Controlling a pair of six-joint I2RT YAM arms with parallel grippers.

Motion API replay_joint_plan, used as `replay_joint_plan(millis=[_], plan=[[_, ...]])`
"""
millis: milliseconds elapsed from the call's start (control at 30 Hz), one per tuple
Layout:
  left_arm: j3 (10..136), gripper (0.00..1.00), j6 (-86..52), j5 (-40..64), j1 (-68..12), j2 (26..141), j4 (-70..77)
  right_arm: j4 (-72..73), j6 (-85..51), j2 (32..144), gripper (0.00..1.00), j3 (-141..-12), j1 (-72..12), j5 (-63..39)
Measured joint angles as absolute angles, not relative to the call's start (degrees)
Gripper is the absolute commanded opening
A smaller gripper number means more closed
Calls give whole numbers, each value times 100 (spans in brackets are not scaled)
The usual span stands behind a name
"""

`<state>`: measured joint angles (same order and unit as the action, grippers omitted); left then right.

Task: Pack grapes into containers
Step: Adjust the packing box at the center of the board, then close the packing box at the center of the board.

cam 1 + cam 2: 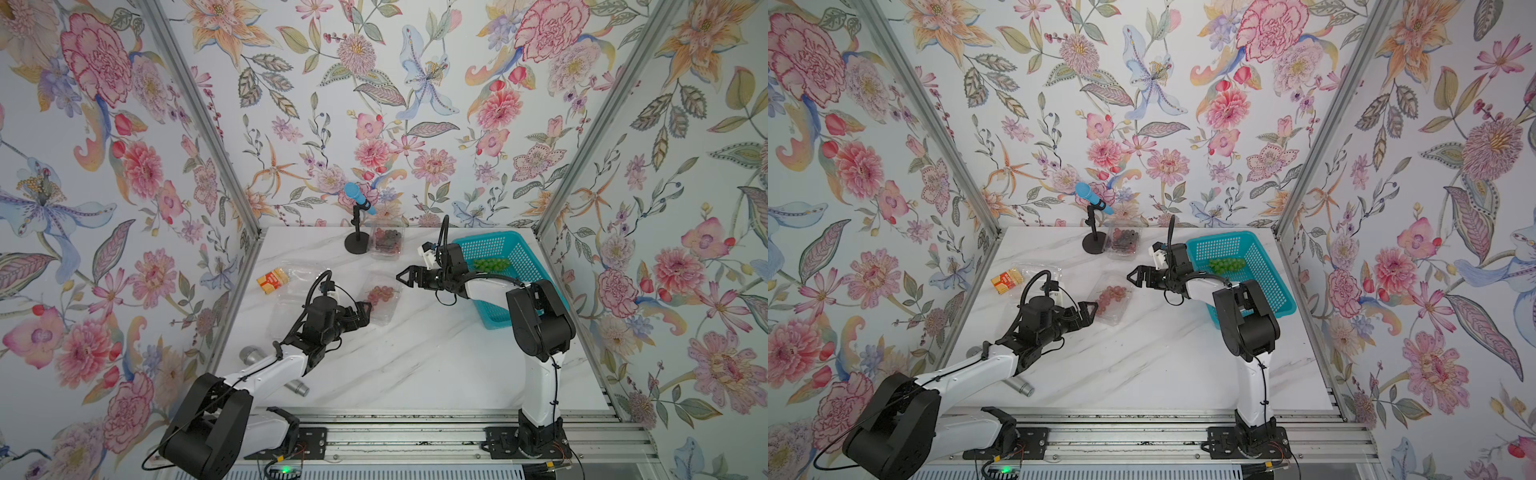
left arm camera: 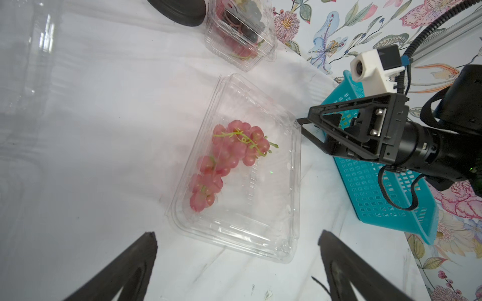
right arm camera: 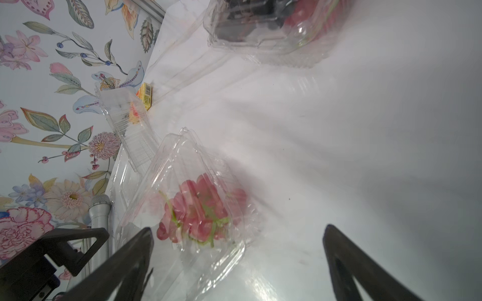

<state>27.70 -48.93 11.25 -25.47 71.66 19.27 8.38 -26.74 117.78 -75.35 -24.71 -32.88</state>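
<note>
Setting: white marble-patterned tabletop (image 1: pixel 415 361) inside floral-papered walls
Red-pink bunch: red-pink grape bunch (image 2: pixel 229 159) lying inside the clear thin plastic clamshell box (image 2: pixel 234 250) at mid-tabletop; lid seemingly down over it, latching unclear
Dark bunch: dark purple-black grapes (image 1: pixel 387 239) with some red berries in a second clear clamshell box (image 1: pixel 386 255) at the back, just beside the black stand of a blue microphone (image 1: pixel 356 194)
Green bunch: green grape bunch (image 1: pixel 491 264) not yet packed, lying in the teal perforated plastic basket (image 1: pixel 528 266) on the right
Spare box: third clear clamshell box (image 1: pixel 286 320), empty and laid open, at the left next to a small orange-yellow carton (image 1: pixel 272 281)
Left jaws: spread wide, empty, just beside the near edge of the middle box
Right jaws: spread wide, empty, near the far-right corner of the same box, basket behind
Grapes, judged: light, soft, knobbly, likely to dangle or roll; best pinched gently across the thick middle or at the stem
Boxes, judged: thin, springy, slippery, apt to skid on the smooth tabletop; best steadied at a rim or corner, not squeezed on the flat walls
</note>
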Motion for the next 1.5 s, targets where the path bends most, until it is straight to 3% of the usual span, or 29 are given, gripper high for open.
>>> replay_joint_plan(millis=[333, 733, 967, 1333, 1500], plan=[[3011, 100, -4886, 1114, -2703, 7303, 2108, 2287, -3913, 11778, 99, -6536, -2353, -3686], [3170, 100, -4836, 956, -2714, 7349, 2073, 2993, -4458, 11778, 86, -6464, -3111, -3660], [3361, 100, -4711, 827, -2718, 7334, 1857, 3378, -4792, 11778, 86, -6388, -3411, -3616], [3942, 100, -4689, 849, -2794, 7950, 1986, 3538, -5111, 11784, 79, -6182, -2362, -3607], [4064, 100, -4696, 880, -2897, 8388, 2233, 3529, -5129, 11981, 73, -6608, -2283, -3682]])
